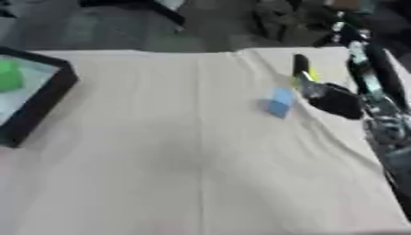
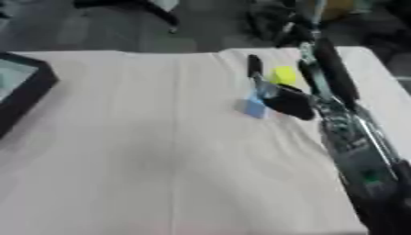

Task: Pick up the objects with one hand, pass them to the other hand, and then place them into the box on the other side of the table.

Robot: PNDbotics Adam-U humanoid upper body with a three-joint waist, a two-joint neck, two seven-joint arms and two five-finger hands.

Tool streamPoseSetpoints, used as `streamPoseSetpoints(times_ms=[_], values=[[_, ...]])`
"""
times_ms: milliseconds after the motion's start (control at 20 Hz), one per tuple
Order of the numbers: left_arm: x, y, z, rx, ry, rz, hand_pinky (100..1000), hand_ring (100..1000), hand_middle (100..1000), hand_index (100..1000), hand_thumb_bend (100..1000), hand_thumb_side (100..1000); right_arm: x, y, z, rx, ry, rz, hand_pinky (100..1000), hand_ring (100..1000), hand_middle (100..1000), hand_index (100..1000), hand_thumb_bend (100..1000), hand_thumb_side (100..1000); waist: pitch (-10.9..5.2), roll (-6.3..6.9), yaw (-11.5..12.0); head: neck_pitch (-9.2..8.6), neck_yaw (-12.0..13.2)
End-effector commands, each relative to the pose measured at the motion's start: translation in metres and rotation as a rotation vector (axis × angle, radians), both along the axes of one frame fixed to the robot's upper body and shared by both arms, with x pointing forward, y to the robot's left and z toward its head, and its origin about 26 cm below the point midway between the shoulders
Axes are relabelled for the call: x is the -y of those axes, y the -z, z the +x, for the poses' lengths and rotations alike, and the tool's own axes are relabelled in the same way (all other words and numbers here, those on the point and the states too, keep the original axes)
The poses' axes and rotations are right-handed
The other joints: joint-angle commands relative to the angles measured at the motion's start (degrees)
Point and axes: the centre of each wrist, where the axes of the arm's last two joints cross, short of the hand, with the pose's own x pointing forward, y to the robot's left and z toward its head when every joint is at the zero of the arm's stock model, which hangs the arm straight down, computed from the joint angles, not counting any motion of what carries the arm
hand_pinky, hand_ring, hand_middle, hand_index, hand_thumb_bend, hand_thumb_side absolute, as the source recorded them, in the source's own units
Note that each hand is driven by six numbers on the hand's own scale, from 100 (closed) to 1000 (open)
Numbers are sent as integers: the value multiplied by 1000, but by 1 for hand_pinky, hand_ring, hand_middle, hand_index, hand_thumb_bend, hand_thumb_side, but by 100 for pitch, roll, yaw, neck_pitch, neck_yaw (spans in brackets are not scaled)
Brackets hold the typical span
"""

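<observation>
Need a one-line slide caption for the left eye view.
Right hand is high above the cloth-covered table with a blue block on it; black box at left holds a green object.

Grey floor (image 1: 120, 27) beyond cream-clothed table (image 1: 185, 174)

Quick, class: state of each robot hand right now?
Left hand: not in view.
Right hand: high above the table with the blue block and yellow object; its fingers are open.
</observation>
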Motion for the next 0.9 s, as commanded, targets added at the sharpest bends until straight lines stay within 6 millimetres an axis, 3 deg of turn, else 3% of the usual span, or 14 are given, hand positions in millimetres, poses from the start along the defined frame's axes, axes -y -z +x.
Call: streamPoseSetpoints(times_ms=[50,100,200,450,700,750,800,900], values=[[2,-19,-8,115,134,419,769,1000,890,954,701,324,40,-19,15,-73,74,-125,721,916,977,1000,100,252,-46,11,40,34,-778],[2,-22,-9,149,132,561,767,1000,863,999,793,307,50,-22,21,-108,94,-160,727,923,983,1000,100,256,-45,17,61,35,-906],[4,-23,-9,190,125,751,761,1000,844,1000,825,279,66,-24,34,-181,129,-198,735,936,985,1000,100,232,-44,37,96,35,-1056],[19,-8,-6,190,181,886,741,1000,841,1000,644,147,92,-12,70,-391,214,-248,760,950,986,1000,100,199,-35,84,174,35,-1234],[32,-1,-5,179,290,866,737,1000,845,1000,567,137,95,5,92,-580,229,-346,804,968,996,1000,100,540,-19,106,250,35,-1416],[33,0,-5,176,307,863,736,1000,845,1000,558,140,94,7,94,-608,223,-365,812,972,1000,1000,100,641,-17,108,265,35,-1436],[35,1,-4,172,322,861,734,1000,846,1000,542,142,90,10,97,-634,213,-386,822,976,1000,1000,100,700,-17,108,279,35,-1457],[37,3,-4,162,342,856,731,1000,844,1000,535,139,83,12,100,-669,190,-438,838,977,1000,1000,100,736,-22,107,305,35,-1500]])
